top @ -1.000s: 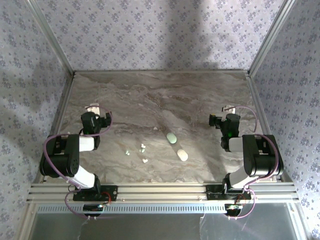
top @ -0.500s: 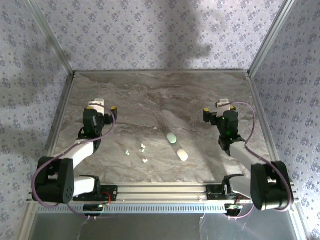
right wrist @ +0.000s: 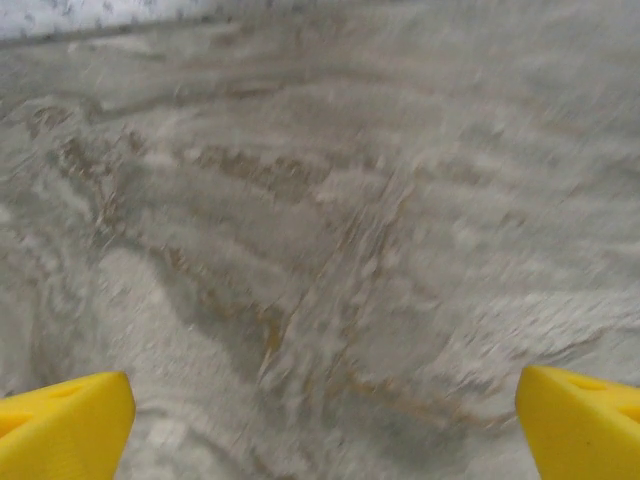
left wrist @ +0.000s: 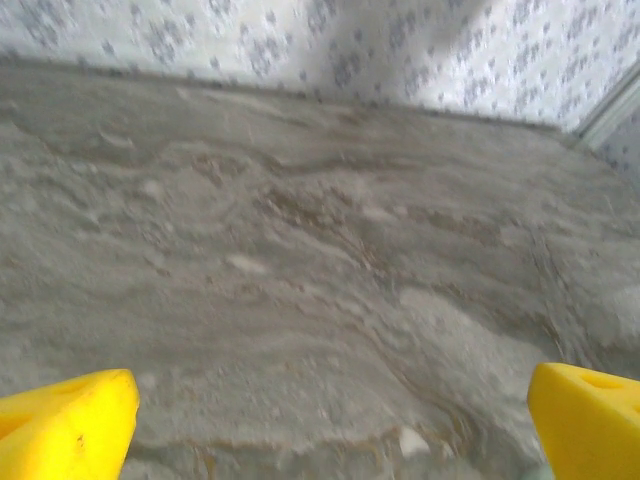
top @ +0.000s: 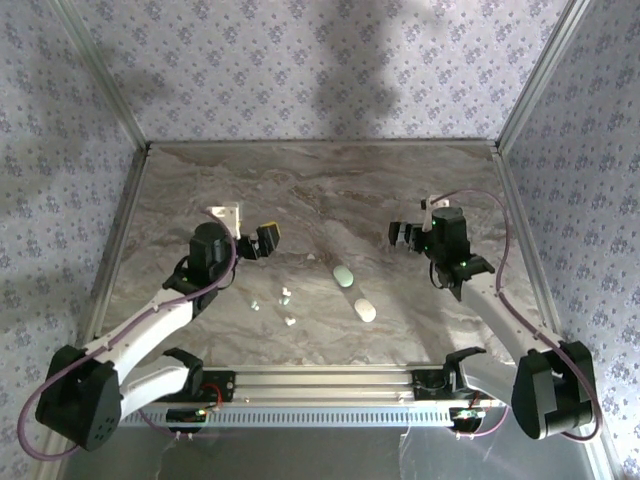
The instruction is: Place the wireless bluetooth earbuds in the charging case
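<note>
Four tiny earbuds, two white and two mint, lie scattered on the marble table [top: 330, 190], near the front and left of centre. To their right lie two oval charging cases, one mint [top: 343, 276] and one white [top: 365, 310]. My left gripper [top: 247, 229] hovers behind and left of the earbuds, open, pointing toward the middle. My right gripper [top: 412, 222] hovers right of and behind the cases, also open. In the left wrist view the yellow fingertips [left wrist: 65, 425] stand far apart over bare marble. The right wrist view has its yellow fingertips [right wrist: 585, 420] just as wide, nothing between them.
Patterned walls [top: 320, 70] and aluminium corner posts [top: 528, 90] close the table on three sides. An aluminium rail [top: 320, 385] runs along the near edge by the arm bases. Bare marble lies behind the objects and between the two grippers.
Both arms have stretched out from their folded poses. The left gripper moved right toward the centre and the right gripper moved left. Earbuds and cases have not moved.
</note>
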Action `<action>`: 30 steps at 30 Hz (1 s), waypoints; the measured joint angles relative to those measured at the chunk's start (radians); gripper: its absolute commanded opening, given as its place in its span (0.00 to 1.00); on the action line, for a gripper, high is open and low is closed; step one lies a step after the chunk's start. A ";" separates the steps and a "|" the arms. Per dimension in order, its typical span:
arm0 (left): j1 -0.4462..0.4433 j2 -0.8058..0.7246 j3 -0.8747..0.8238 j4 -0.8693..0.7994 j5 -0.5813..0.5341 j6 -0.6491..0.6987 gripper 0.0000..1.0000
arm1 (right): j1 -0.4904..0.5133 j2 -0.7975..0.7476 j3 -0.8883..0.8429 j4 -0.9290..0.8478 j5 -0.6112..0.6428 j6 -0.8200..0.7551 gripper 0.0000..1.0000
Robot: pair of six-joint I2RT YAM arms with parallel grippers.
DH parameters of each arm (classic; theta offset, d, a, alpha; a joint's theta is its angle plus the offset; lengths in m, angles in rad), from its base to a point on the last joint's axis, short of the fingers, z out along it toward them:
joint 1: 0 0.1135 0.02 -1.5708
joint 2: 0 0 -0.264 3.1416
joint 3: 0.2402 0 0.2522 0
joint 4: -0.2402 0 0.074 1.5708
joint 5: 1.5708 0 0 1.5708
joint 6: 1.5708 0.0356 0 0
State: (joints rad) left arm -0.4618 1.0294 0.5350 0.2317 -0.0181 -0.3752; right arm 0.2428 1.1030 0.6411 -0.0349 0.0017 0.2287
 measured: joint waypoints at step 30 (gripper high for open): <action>0.014 -0.075 -0.117 -0.079 -0.102 -0.143 1.00 | 0.484 0.528 0.329 -0.351 0.033 -0.031 0.71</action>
State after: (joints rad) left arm -0.4480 0.9546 0.4179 0.1532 -0.1204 -0.5179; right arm 0.7265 1.6314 0.9703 -0.3862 0.0349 0.1974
